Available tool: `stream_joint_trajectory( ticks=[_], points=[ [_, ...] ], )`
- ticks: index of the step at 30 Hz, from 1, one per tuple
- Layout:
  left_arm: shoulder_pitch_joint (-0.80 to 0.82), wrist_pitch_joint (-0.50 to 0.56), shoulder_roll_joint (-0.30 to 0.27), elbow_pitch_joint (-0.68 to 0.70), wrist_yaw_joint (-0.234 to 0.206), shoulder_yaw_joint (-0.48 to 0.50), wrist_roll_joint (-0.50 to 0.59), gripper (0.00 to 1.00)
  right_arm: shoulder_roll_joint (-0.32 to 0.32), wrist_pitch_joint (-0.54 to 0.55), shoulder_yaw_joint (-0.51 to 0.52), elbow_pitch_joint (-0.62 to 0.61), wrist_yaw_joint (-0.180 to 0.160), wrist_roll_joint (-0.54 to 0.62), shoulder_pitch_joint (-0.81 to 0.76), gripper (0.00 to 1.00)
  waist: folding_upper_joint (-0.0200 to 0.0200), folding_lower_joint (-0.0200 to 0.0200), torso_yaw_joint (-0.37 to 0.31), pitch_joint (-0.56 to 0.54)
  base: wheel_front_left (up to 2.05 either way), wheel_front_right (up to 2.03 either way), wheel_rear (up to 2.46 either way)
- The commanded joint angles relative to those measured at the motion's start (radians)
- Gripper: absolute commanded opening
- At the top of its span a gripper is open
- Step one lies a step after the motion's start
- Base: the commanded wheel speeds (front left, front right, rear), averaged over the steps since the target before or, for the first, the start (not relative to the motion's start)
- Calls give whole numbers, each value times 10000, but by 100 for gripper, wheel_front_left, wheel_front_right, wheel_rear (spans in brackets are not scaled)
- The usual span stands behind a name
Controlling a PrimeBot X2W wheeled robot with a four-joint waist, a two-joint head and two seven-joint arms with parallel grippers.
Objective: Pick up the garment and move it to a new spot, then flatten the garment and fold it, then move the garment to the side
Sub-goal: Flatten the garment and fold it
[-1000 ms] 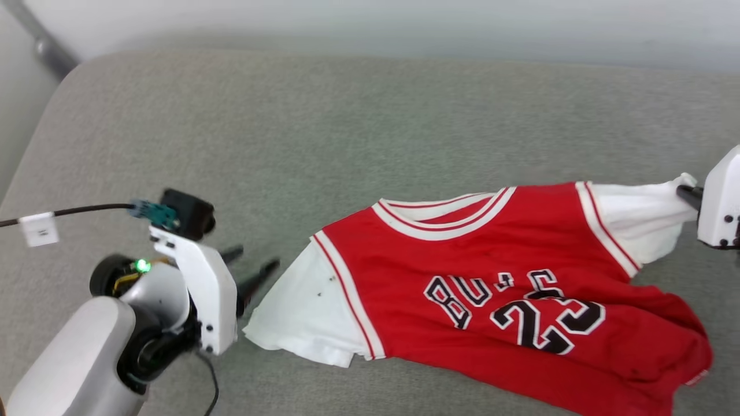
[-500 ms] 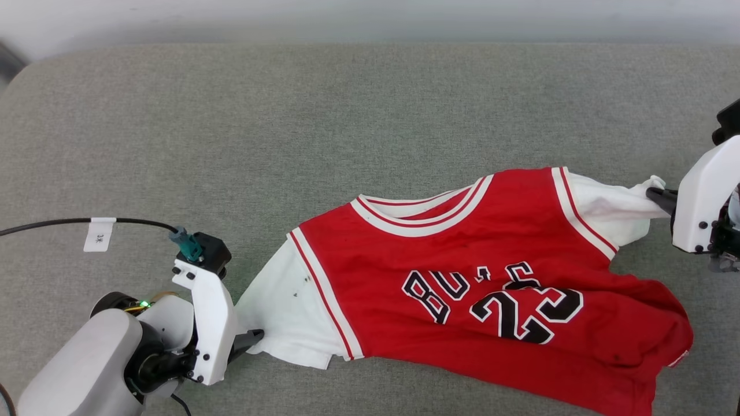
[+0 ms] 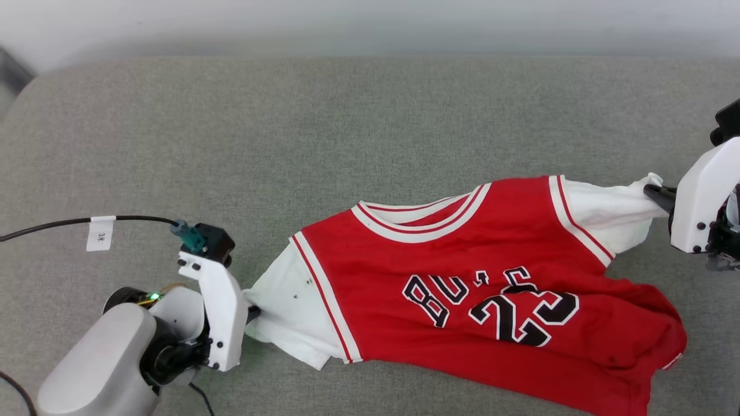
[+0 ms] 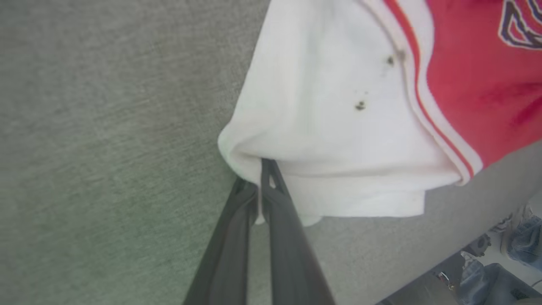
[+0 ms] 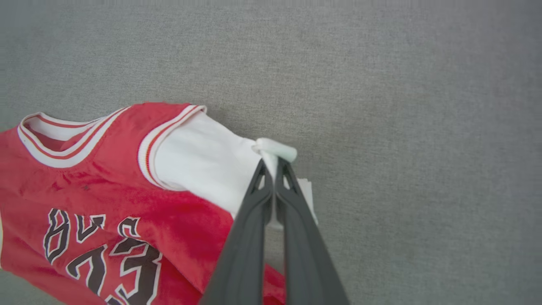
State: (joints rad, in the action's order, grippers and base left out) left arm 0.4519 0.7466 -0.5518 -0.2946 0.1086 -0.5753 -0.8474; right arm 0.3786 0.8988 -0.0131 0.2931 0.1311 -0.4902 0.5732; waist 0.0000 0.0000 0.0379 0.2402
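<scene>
Shirt [image 3: 462,289] lies long axis left-right; left gripper [image 4: 263,171] clamped on its left sleeve [image 4: 330,127], right gripper [image 5: 273,169] clamped on right sleeve [image 5: 203,165]

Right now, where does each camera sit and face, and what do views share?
Head view: on the head, looking down at the garment on the grey cushion; left claw and right claw at its sides.
Left wrist view: on the left wrist, along its fingers, shut on a white sleeve.
Right wrist view: right wrist, fingers shut on the other sleeve.
Shared: all show the garment.
</scene>
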Motion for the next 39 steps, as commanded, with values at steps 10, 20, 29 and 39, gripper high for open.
stream_joint_trajectory(
  ticks=[10, 20, 29, 39],
  points=[
    [2447, -1997, 664, -692, -1054, 831, 1129, 0, 731, -1366, -62, 309, -6, 489, 250, 0, 0, 0, 238, -1974, 0, 0, 0],
    [4991, -3506, 1356, -2757, -1355, 1296, 1618, 0, 1132, -2754, -530, 1000, -7, 961, 2053, 0, 0, 0, -170, -2147, 0, 0, 0],
    [8103, -5087, 1069, -3776, -1224, 1835, 2167, 0, 775, -3915, -399, 1843, -9, 1616, 5185, 0, 0, 0, -779, -460, 0, 0, 0],
    [11058, -6512, 507, -3759, -1198, 2458, 2513, 0, 188, -5992, 79, 2227, -9, 2833, 8528, 0, 0, 0, -1405, 2057, 0, 0, 0]
  ],
)
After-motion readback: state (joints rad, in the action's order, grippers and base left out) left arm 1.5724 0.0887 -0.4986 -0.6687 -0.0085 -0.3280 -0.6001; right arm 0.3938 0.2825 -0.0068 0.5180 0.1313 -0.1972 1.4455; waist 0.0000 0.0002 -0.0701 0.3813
